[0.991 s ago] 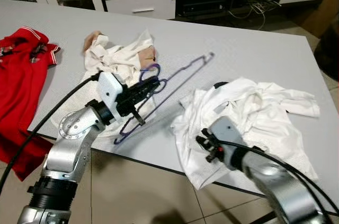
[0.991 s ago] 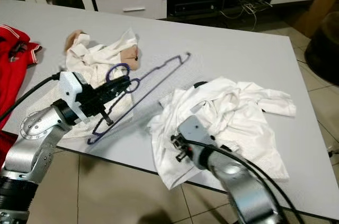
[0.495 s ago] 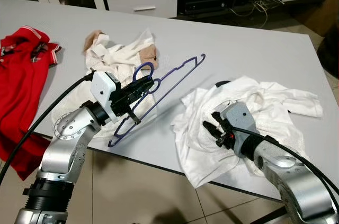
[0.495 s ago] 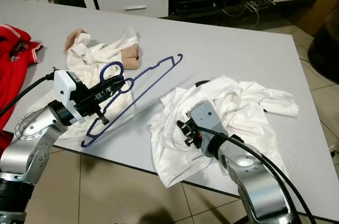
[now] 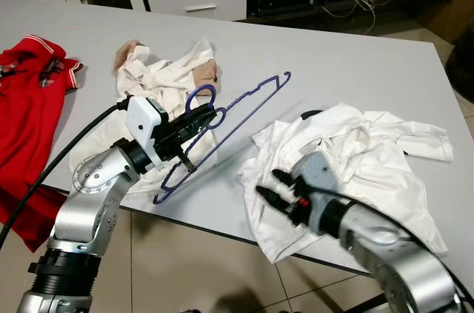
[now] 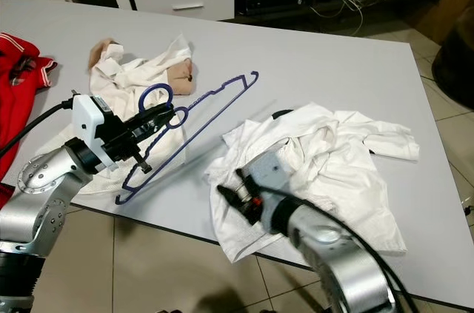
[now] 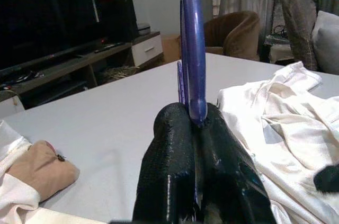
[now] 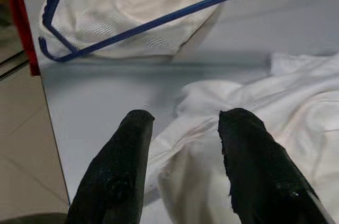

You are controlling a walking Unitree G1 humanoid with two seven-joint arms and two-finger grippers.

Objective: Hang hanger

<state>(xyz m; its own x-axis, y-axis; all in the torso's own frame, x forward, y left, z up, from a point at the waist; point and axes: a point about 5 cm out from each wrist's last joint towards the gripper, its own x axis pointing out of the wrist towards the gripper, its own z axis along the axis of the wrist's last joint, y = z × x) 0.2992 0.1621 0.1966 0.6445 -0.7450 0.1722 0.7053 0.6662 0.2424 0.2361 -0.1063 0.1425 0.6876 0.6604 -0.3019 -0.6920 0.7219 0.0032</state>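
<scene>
The blue hanger [image 5: 222, 124] is held clamped in the left claw [image 5: 200, 122]; the right claw [image 5: 272, 187], fingers apart, is poised over the white shirt [image 5: 355, 165], likely gripped next

One hanger [image 5: 226, 117], two white garments [image 5: 355, 157], one red [image 5: 29, 106].

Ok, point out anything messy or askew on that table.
The white shirt lies crumpled and spills over the table edge. Another white garment is bunched up, and a red shirt hangs off the edge. The left claw holds the hanger tilted.
</scene>
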